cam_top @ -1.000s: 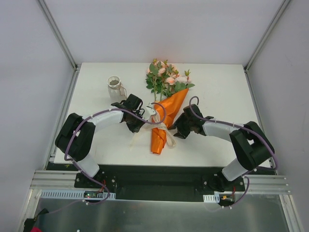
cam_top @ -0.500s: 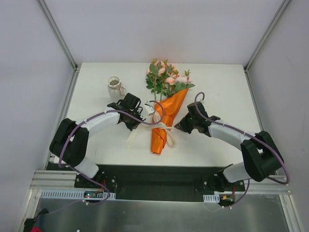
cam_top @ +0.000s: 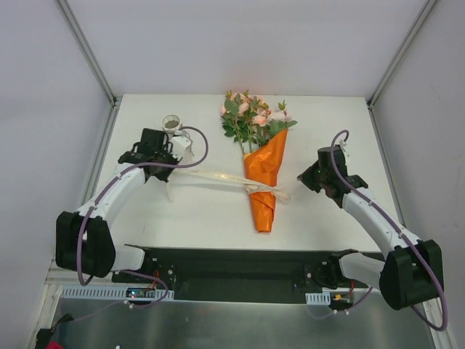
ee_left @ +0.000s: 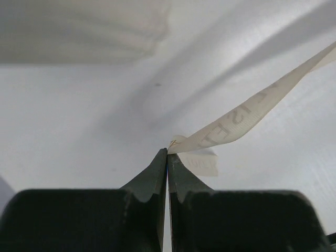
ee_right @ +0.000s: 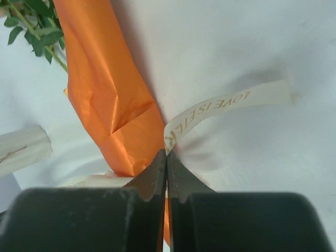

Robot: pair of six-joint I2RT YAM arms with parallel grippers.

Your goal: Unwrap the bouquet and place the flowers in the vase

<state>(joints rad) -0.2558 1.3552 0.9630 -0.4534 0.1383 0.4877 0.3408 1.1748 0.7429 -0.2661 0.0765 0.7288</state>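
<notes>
The bouquet lies mid-table: an orange paper cone (cam_top: 265,182) with its point toward me, and the flowers (cam_top: 251,120), pink roses with green leaves, at its far end. A cream ribbon (cam_top: 218,177) runs across the cone and stretches left. My left gripper (cam_top: 161,169) is shut on the ribbon's left end (ee_left: 236,121), seen in the left wrist view at its tips (ee_left: 167,152). My right gripper (cam_top: 302,177) is right of the cone, shut (ee_right: 166,153) on the lettered ribbon tail (ee_right: 220,105) beside the cone (ee_right: 105,100). The vase (cam_top: 171,122) stands just behind the left wrist.
The white table (cam_top: 334,131) is walled by grey panels on three sides, with metal posts at the back corners. The left arm's purple cable (cam_top: 202,149) loops over the table between the vase and the bouquet. A black rail runs along the near edge.
Both grippers have pulled apart, left going left toward the vase, right going right. The right gripper has shut. The ribbon is drawn out long, and the bouquet has slid right and straightened.
</notes>
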